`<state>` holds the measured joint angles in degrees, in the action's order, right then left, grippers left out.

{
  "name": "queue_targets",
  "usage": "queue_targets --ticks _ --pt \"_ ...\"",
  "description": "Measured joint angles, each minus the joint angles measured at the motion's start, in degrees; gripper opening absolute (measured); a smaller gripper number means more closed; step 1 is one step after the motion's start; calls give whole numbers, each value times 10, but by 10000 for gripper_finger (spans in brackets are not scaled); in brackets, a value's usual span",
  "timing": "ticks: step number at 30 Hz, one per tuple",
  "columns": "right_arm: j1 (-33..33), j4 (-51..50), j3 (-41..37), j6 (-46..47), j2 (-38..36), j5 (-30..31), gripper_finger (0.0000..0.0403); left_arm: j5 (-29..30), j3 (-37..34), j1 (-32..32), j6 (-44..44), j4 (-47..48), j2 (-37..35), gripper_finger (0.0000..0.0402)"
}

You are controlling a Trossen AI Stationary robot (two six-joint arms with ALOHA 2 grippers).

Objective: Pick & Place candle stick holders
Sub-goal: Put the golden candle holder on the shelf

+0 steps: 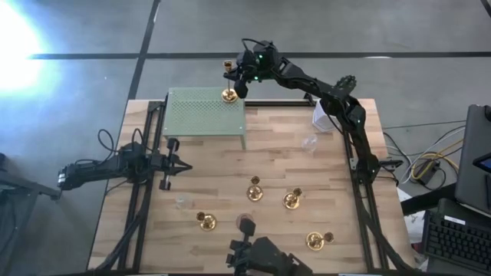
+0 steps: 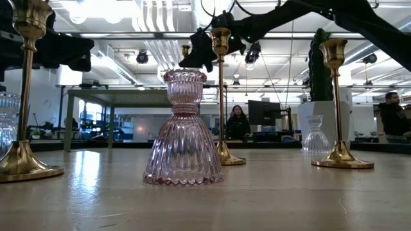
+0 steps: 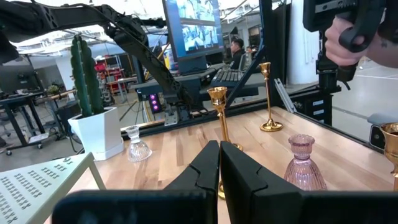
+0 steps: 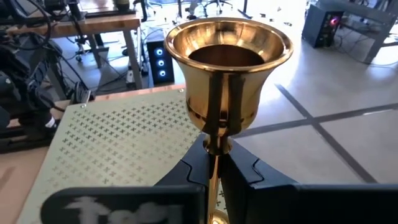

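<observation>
As the overhead shows, the right gripper (image 4: 214, 163) clamps a brass holder (image 4: 225, 74) over the green tray's (image 1: 201, 113) far edge; left gripper (image 3: 219, 163) closed, empty.

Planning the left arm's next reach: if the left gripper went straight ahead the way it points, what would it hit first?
Probably the gold candle holder dead ahead of the shut left gripper; the pink glass holder sits off to one side. Depth is uncertain.

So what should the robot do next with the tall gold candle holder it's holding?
Probably open up and let go. The right gripper has its jaws shut on the brass candlestick holder's stem, and the holder's base already seems to sit on the green perforated shelf.
</observation>
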<state>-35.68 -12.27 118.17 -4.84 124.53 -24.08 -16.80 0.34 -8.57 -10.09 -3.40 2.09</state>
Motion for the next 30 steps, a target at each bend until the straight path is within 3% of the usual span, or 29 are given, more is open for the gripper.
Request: queue_targets --ticks 30 --pt "-3 -6 0 -1 0 2 13 0 0 0 0 0 0 19"
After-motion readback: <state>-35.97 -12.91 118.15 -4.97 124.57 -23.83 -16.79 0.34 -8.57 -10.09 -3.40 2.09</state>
